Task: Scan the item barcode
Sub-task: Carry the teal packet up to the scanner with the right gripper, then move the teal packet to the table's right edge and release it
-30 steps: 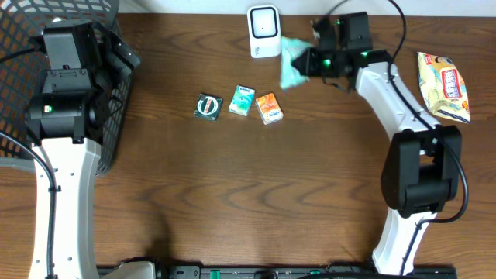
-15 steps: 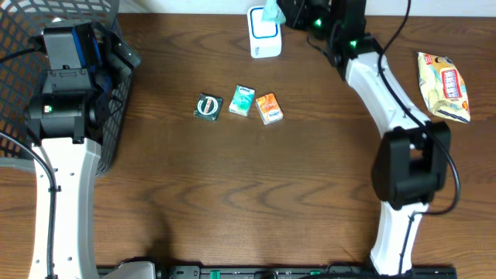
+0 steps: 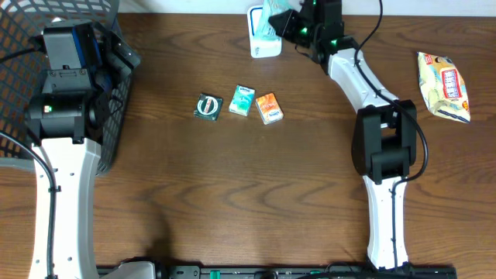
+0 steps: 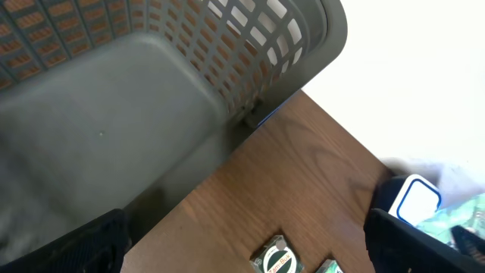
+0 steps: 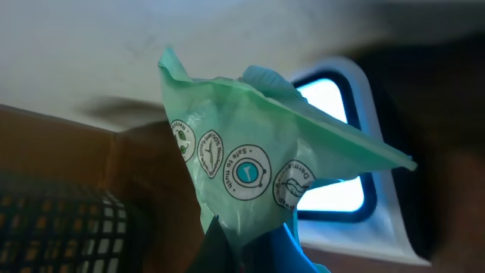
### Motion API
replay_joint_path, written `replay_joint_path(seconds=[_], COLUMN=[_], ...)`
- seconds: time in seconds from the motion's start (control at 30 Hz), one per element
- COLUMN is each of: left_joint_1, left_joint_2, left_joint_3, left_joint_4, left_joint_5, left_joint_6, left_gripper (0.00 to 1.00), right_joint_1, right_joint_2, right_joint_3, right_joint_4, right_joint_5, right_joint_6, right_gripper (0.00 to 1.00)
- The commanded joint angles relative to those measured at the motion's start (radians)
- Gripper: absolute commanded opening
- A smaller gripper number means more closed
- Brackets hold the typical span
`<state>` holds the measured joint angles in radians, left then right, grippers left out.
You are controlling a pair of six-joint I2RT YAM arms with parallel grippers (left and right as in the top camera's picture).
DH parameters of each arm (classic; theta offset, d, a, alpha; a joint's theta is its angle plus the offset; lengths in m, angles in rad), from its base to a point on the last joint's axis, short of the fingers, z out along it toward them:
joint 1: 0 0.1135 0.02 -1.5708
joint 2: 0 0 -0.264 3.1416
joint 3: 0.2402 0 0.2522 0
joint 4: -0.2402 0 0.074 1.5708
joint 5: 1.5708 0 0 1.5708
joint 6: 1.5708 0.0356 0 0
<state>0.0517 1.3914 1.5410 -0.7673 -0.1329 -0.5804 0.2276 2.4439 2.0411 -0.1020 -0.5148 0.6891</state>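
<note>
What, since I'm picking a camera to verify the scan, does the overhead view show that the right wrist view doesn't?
Only overhead: a dark green packet, a teal packet and an orange packet on the table, plus a yellow snack bag out past the right arm. Only right wrist: the round printed icons on the pouch, close up. Both: the right gripper holding the green pouch in front of the white scanner.

White arms (image 3: pixel 385 225), black joints (image 3: pixel 385 147)
</note>
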Motion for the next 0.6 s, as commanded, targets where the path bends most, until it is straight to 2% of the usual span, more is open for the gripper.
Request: replay_joint_path(seconds=[0.0,0.3,0.4,0.57], left_joint_1=[0.004,0.004,0.004,0.004], left_joint_2=[-0.005,-0.005,-0.005,-0.005], left_joint_3=[0.002,0.002,0.002,0.002], left_joint_4=[-0.003,-0.003,-0.003,-0.003], left_joint_5=[-0.002,-0.002,-0.002,-0.002], left_joint_6=[-0.012,-0.012,-0.012,-0.012], left_gripper=[0.98,0.98,0.98,0.98], right_joint_1=[0.01,-0.079,-0.15,-0.287], right_joint_2=[-0.011,-0.06,-0.104,-0.158], right_joint_3=[0.035,0.041,0.041,0.041], right_joint_4=[-0.011,-0.061,-0.159,-0.438], right_joint_5=[0.027,0.015,0.016,0.049], right_joint_6=[-0.003,-0.038,-0.11,-0.303], right_gripper=[0.01,0.01,0.01,0.01])
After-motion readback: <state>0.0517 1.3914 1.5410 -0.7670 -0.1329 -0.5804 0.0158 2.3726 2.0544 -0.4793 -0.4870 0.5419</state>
